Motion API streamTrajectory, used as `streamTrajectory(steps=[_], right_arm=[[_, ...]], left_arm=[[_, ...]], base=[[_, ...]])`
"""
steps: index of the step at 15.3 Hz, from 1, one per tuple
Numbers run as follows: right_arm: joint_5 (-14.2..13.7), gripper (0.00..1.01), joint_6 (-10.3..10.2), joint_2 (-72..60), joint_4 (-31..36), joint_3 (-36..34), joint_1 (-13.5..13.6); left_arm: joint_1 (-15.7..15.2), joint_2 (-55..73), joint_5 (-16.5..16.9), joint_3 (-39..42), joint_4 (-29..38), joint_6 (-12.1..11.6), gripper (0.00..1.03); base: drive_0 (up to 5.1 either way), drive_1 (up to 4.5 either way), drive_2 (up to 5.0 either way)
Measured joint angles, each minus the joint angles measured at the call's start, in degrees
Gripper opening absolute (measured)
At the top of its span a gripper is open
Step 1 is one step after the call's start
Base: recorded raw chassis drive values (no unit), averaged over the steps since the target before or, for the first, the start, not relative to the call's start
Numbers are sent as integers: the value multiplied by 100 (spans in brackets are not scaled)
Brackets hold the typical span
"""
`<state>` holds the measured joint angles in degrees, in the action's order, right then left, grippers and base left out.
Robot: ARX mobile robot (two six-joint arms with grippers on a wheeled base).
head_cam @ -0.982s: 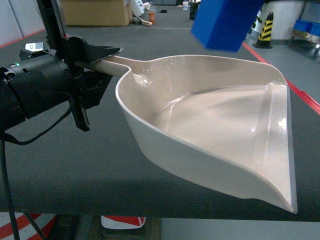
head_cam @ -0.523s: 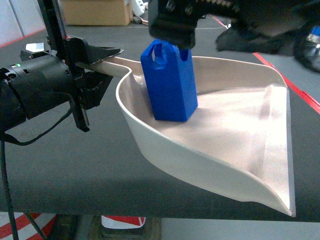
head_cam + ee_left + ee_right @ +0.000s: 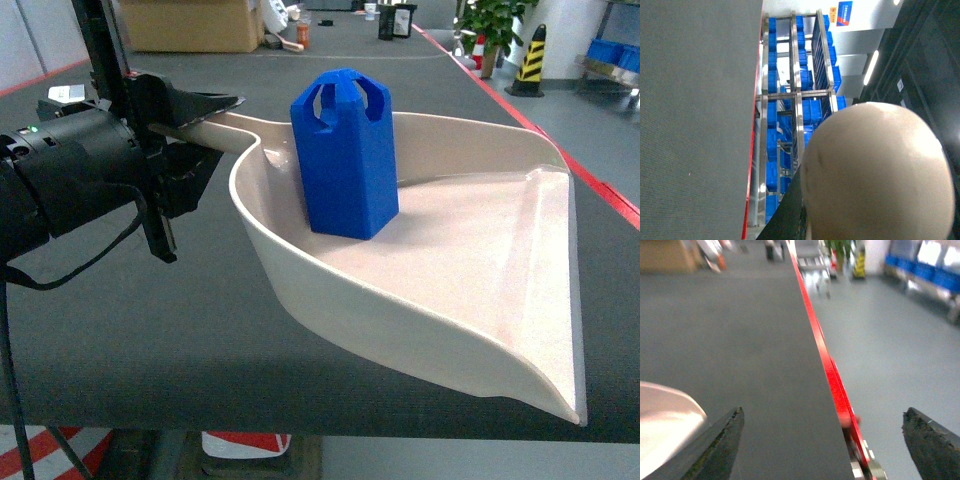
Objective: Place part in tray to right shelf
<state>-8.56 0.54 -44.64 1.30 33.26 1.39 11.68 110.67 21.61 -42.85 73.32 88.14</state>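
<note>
Part (image 3: 345, 155), bright blue, is standing upright inside the beige tray (image 3: 480, 330); my left end effector (image 3: 190, 125) is gripping the tray's handle above the dark counter (image 3: 150, 340), my right end effector (image 3: 825, 440) spread wide, empty

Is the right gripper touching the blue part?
Apart. The right wrist view shows the right gripper open with only table between its fingers; the head view shows the part standing alone in the tray.

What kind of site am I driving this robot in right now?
Probably a factory or warehouse floor: tall steel racks stacked with blue crates, a striped yellow-black traffic cone, and a large cardboard box on the far part of the dark counter.
</note>
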Motion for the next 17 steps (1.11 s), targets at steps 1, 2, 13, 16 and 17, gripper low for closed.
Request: streamTrajectory(steps=[1, 2, 13, 16, 17], right_arm=[[468, 88, -4, 181, 905, -363, -164], [811, 75, -4, 365, 1473, -702, -162], [857, 2, -9, 2046, 1707, -2736, -140], [857, 2, -9, 2323, 1556, -2896, -140], [857, 2, -11, 2433, 1482, -2946, -140]], left_arm=[[2, 0, 0, -2, 0, 0, 15], [35, 0, 28, -2, 2, 4, 15], [2, 9, 4, 0, 0, 0, 15], [2, 9, 4, 0, 0, 0, 15], [0, 9, 2, -2, 0, 0, 15]], base=[[0, 0, 0], [0, 0, 0], [0, 0, 0], [0, 0, 0], [0, 0, 0]])
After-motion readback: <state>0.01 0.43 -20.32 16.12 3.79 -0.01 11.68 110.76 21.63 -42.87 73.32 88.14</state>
